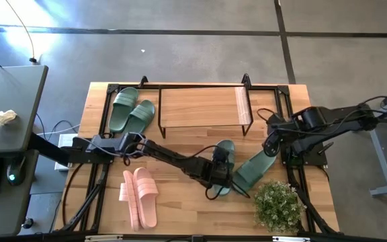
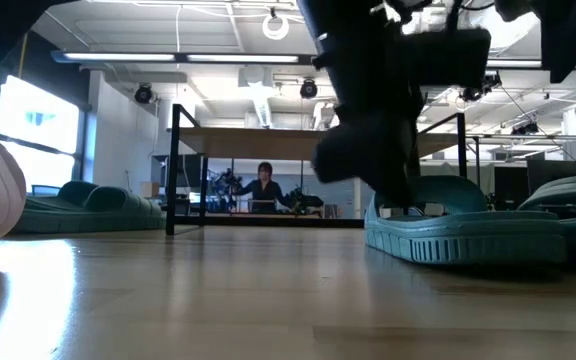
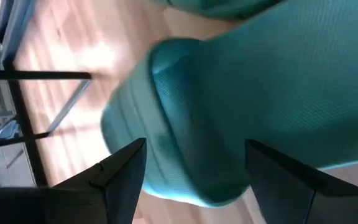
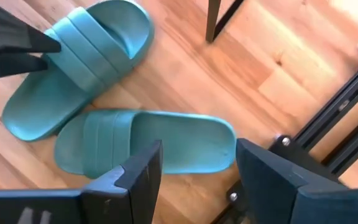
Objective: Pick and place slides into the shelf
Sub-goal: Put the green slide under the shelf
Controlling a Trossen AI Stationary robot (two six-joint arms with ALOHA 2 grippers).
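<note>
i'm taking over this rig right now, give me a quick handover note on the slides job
Left tool: open, straddling the strap of a green slide at table centre, not gripped.
Right tool: open, hovering over the second green slide near the plant.
Other green pair: on the table left of the shelf.
Pink pair: front left of the table.
Done: nothing seen on the shelf top.
Left: all six slides.

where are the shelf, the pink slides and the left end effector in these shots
shelf (image 1: 200, 106): high view, on its light wooden plank top
pink slides (image 1: 140, 195): high view, on the pair's straps, near the table's front edge
left end effector (image 1: 224, 172): high view, between its fingertips, open over a green slide's strap
</note>
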